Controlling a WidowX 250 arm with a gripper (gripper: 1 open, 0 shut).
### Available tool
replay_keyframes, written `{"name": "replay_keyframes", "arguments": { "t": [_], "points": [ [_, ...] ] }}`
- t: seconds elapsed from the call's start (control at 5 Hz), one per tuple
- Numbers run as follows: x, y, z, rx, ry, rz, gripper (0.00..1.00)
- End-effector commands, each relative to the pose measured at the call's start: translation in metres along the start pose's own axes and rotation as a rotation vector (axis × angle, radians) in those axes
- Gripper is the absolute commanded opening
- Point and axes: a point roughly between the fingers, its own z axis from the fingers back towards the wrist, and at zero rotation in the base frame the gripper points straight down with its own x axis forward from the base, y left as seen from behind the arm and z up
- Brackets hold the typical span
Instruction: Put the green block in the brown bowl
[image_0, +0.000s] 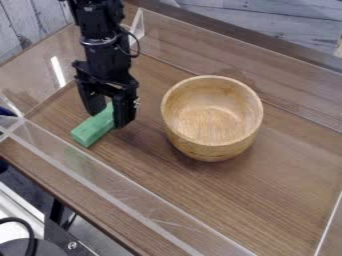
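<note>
1. Work surface: a dark wood-grain table enclosed by low clear walls. The near-left wall runs diagonally from the left edge toward the bottom of the view; a second clear wall runs along the far side.

2. Gripper: black, pointing straight down, positioned in the left part of the enclosure. Its two fingers are spread wide apart and pinch nothing.

3. Green block: lies flat on the table, long axis running from near-left to far-right. Its far end sits directly under the gripper, between the spread fingers; its near end projects out toward the near-left wall. Contact between fingers and block cannot be determined.

4. Brown bowl: stands upright to the right of the gripper, well apart from the block, with nothing inside.

5. Clearances:
   - A strip of bare table separates the gripper from the bowl's left rim.
   - The block's near end is close to the near-left wall, with only a narrow band of table between.
   - The widest open area lies in front of the bowl, toward the lower right of the view.
</note>
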Motion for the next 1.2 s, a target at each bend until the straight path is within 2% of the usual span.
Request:
{"name": "replay_keyframes", "arguments": {
  "t": [0.0, 0.6, 0.8, 1.0],
  "points": [
    [0.009, 0.006, 0.021, 0.033, -0.090, 0.011, 1.00],
    [0.014, 0.012, 0.022, 0.033, -0.116, 0.029, 1.00],
    [0.014, 0.012, 0.019, 0.036, -0.111, 0.030, 1.00],
    [0.015, 0.017, 0.009, 0.041, -0.090, 0.040, 1.00]
  ]
}}
